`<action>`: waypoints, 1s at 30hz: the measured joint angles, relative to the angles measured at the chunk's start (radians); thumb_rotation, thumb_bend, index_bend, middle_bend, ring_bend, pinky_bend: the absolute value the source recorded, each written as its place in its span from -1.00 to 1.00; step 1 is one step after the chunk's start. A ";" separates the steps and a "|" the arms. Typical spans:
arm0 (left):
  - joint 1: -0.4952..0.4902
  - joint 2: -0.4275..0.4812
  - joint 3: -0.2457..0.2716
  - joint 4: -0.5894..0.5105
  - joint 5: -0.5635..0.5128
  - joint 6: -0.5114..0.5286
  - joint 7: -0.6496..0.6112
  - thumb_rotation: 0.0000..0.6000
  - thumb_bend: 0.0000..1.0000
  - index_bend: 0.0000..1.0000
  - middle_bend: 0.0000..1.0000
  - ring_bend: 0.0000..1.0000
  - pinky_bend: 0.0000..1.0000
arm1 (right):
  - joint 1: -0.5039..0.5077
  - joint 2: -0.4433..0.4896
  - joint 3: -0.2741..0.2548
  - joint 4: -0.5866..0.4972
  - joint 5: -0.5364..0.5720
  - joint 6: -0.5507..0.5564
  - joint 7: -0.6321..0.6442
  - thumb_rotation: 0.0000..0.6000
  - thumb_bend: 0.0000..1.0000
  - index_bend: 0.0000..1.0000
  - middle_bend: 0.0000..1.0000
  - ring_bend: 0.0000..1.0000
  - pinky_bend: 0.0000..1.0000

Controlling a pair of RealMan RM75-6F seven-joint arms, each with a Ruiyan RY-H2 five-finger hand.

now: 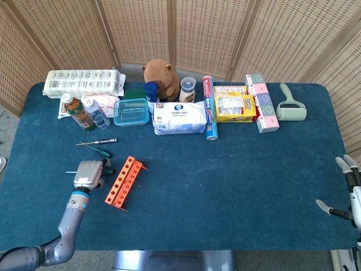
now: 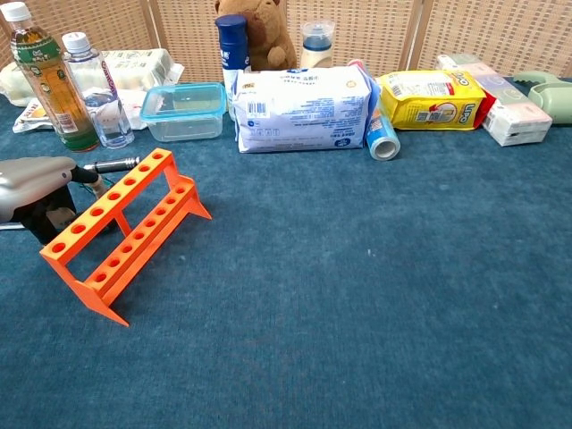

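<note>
My left hand [image 1: 88,173] lies palm down on a green-handled screwdriver [image 1: 108,171] on the blue table, just left of an orange test-tube rack [image 1: 124,182]. The thin shaft sticks out to the hand's left and the handle end shows on its right. In the chest view the left hand [image 2: 36,183] has its fingers curled down beside the rack [image 2: 121,232]; whether they grip the handle is hidden. My right hand [image 1: 350,192] hangs off the table's right edge with fingers apart, holding nothing.
Two more screwdrivers [image 1: 97,141] lie just beyond the left hand. Along the back stand two bottles [image 2: 54,80], a clear box [image 2: 183,112], a wipes pack [image 2: 304,109], a plush toy [image 1: 161,76], a yellow bag [image 1: 234,107] and a lint roller [image 1: 292,107].
</note>
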 measured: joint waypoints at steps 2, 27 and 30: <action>-0.002 -0.004 0.002 0.003 -0.005 0.005 0.005 1.00 -0.39 -0.29 0.89 0.81 0.84 | 0.000 0.000 0.000 0.001 0.001 0.001 -0.001 1.00 -0.84 -0.93 -0.99 -1.00 -1.00; -0.016 -0.023 0.016 -0.022 -0.017 0.078 0.021 1.00 -0.11 0.07 0.90 0.82 0.84 | -0.002 -0.001 0.001 0.001 -0.005 0.008 0.003 1.00 -0.84 -0.93 -0.99 -1.00 -1.00; -0.009 0.007 0.014 -0.068 -0.001 0.096 0.009 1.00 -0.11 0.07 0.90 0.82 0.84 | -0.002 -0.001 0.000 0.000 -0.006 0.008 0.002 1.00 -0.84 -0.93 -0.99 -1.00 -1.00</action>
